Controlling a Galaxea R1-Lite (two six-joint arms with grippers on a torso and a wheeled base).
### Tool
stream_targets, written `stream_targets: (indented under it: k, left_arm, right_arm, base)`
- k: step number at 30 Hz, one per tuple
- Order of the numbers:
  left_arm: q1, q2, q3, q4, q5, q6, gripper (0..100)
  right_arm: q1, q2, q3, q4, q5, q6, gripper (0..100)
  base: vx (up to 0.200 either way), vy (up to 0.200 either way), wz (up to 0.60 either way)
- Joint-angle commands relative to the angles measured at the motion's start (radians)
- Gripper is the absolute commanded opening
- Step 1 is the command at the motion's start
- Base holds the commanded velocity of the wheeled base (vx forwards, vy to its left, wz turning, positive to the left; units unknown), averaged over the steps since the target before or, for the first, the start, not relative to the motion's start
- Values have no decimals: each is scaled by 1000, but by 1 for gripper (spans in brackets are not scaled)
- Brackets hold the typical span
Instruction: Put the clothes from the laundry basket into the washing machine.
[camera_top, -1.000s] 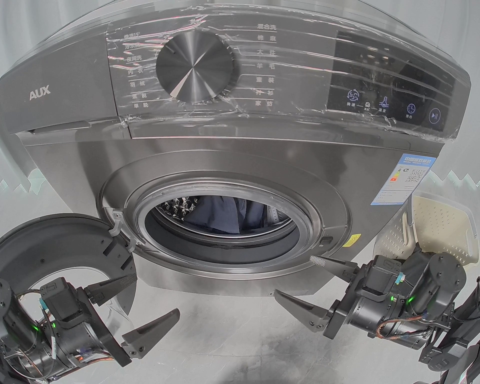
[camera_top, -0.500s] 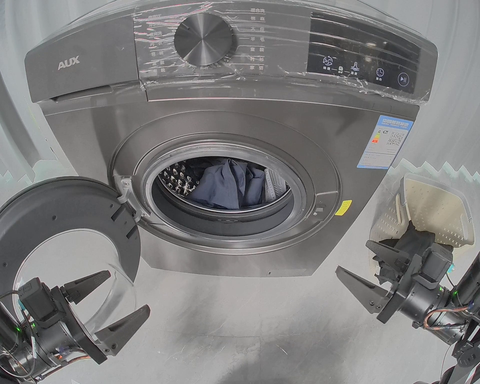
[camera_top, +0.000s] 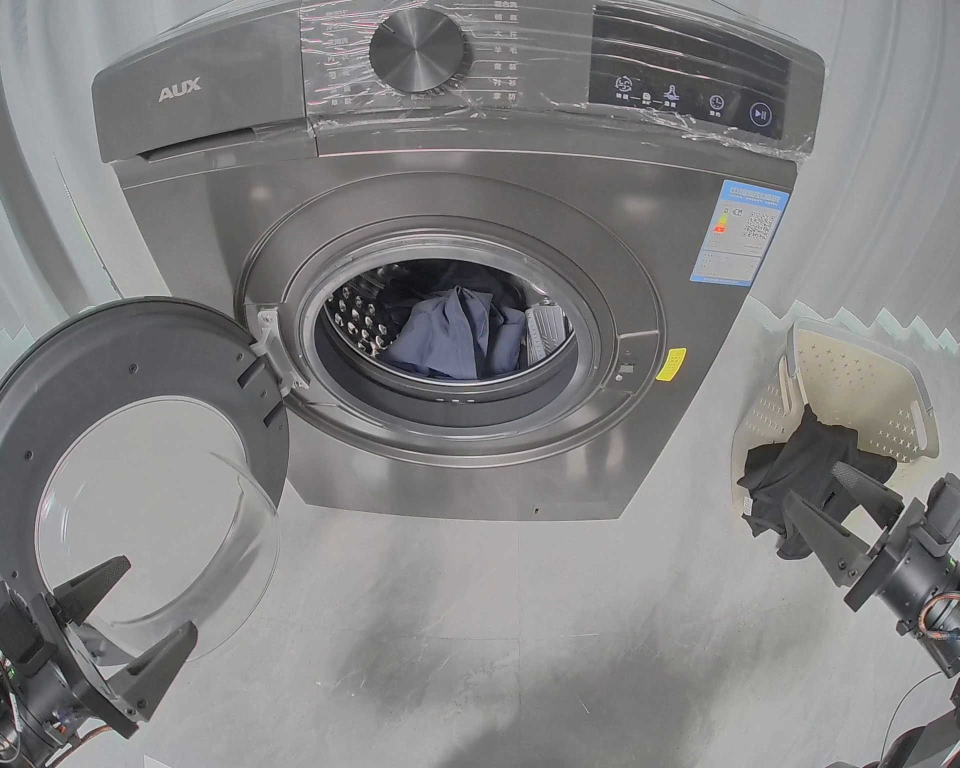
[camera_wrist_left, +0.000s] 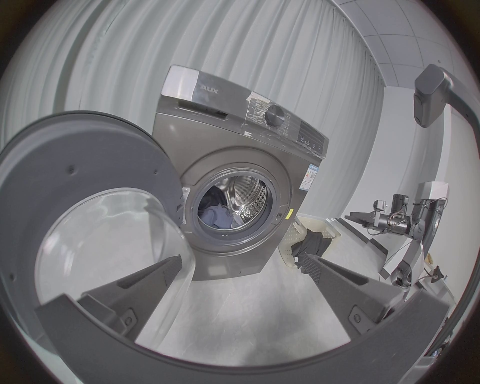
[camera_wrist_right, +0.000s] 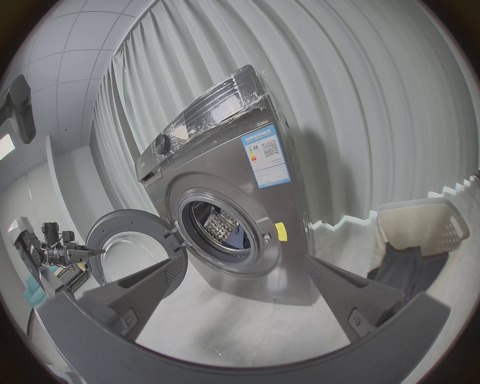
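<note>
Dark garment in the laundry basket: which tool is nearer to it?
Right. The right tool sits open just in front of the dark garment; the left tool is far off, below the open washer door.

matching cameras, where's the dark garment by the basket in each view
Head view: dark garment spilling from the laundry basket beside the washing machine.
Left wrist view: dark garment at the basket's mouth.
Right wrist view: dark garment at the basket's mouth.
Shared landmark: yellow sticker.

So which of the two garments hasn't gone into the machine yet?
The black garment, spilling from the white laundry basket. The blue garment already lies inside the washing machine.
</note>
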Motion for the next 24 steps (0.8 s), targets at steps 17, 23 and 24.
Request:
stream_targets:
  k: [17, 23, 24]
  left_arm:
    - [289, -589, 17, 432, -76, 11, 100]
    - [340, -627, 17, 512, -64, 26, 100]
    - [346, -627, 17, 523, -62, 31, 100]
  right_arm:
    - [-403, -914, 17, 856, -14, -73, 100]
    - [-422, -1135, 18, 1113, -14, -101, 100]
    - [-428, -1145, 18, 1128, -16, -106, 100]
  base:
    - [-35, -24, 0]
    - [0, -200, 0]
    - [0, -200, 0]
